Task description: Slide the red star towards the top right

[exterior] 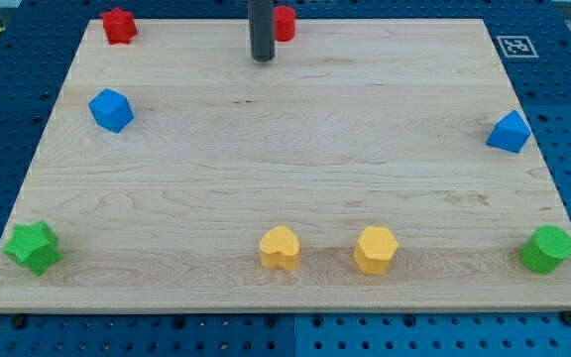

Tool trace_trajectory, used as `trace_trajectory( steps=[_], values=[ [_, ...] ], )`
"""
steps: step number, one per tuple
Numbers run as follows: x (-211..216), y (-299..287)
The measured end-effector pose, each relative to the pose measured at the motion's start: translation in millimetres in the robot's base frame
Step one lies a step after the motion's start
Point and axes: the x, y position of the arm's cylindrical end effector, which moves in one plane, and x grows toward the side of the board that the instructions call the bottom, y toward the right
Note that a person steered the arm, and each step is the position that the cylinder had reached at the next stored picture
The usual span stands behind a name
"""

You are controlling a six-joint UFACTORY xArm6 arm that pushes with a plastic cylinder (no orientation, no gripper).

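Note:
The red star (pixel 118 26) lies at the board's top left corner. My tip (pixel 263 59) rests on the board near the top edge, well to the right of the star and not touching it. A second red block (pixel 285 23), its shape unclear, sits just right of the rod and slightly behind it, partly hidden by it.
A blue cube-like block (pixel 111 109) lies at the left and a blue block (pixel 510 132) at the right. A green star (pixel 33 247), yellow heart (pixel 280 248), yellow hexagon (pixel 376 249) and green rounded block (pixel 547 249) line the bottom edge. The wooden board (pixel 295 149) lies on a blue perforated table.

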Motion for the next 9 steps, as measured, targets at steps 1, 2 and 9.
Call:
trace_trajectory(
  steps=[1, 2, 9],
  values=[
    [0.0, -36.2],
    [0.0, -88.2],
    [-79.2, -263.3]
  ],
)
